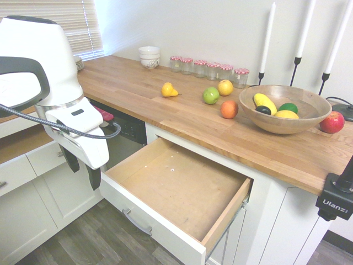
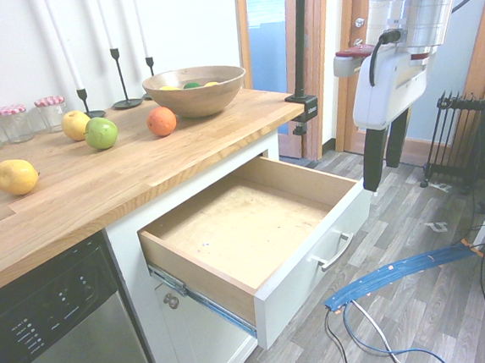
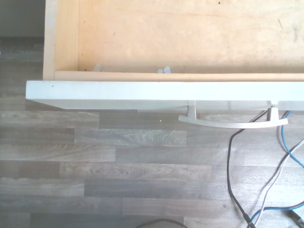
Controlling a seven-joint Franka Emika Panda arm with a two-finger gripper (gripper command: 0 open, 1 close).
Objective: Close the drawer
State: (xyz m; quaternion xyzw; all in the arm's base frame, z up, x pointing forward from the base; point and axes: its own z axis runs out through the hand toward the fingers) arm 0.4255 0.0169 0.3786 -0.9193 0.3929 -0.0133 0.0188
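The fingers (image 2: 386,154) are held apart and empty above the floor (image 2: 423,302), just beyond the white front of the drawer (image 2: 255,231), which is pulled fully out from under the worktop (image 2: 139,169), its handle (image 2: 334,252) untouched.

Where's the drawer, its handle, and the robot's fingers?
drawer (image 1: 182,185): first exterior view, bare wood bottom.
handle (image 3: 232,124): wrist view, middle of the curved silver bar.
fingers (image 2: 375,160): second exterior view, the nearer dark finger.
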